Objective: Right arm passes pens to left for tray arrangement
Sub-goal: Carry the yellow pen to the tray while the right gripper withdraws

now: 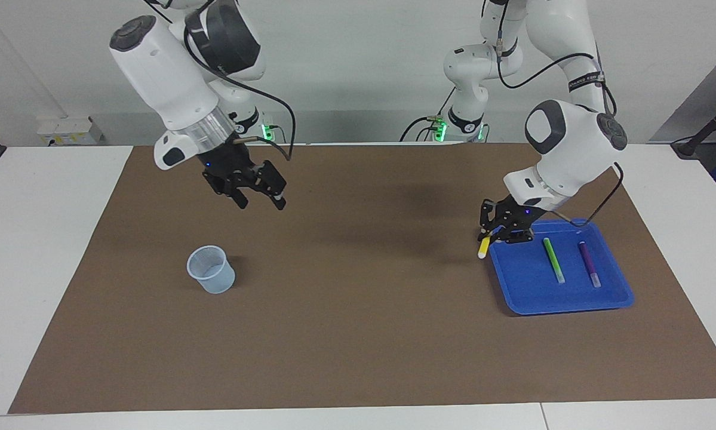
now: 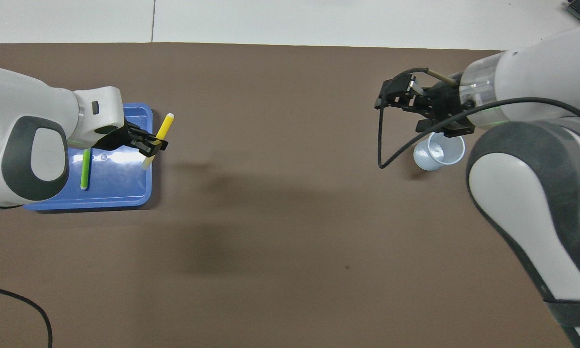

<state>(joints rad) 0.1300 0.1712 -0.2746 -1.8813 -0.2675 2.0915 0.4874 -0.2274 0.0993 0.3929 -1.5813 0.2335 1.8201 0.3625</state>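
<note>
The blue tray (image 1: pixel 531 286) (image 2: pixel 120 188) lies toward the left arm's end of the table. A green pen (image 1: pixel 553 260) (image 2: pixel 85 169) and a purple pen (image 1: pixel 589 264) lie side by side in it; the left arm hides the purple one in the overhead view. My left gripper (image 1: pixel 501 233) (image 2: pixel 150 146) is shut on the yellow pen (image 1: pixel 484 246) (image 2: pixel 163 129). It holds the pen tilted in the air over the tray's rim on the side toward the table's middle. My right gripper (image 1: pixel 261 202) (image 2: pixel 386 96) hangs open and holds nothing, raised over the mat close to the cup.
A small translucent bluish cup (image 1: pixel 211 270) (image 2: pixel 437 152) stands upright on the brown mat (image 1: pixel 358 334) toward the right arm's end of the table. White tabletop borders the mat. A black cable (image 2: pixel 381 145) loops down from the right wrist.
</note>
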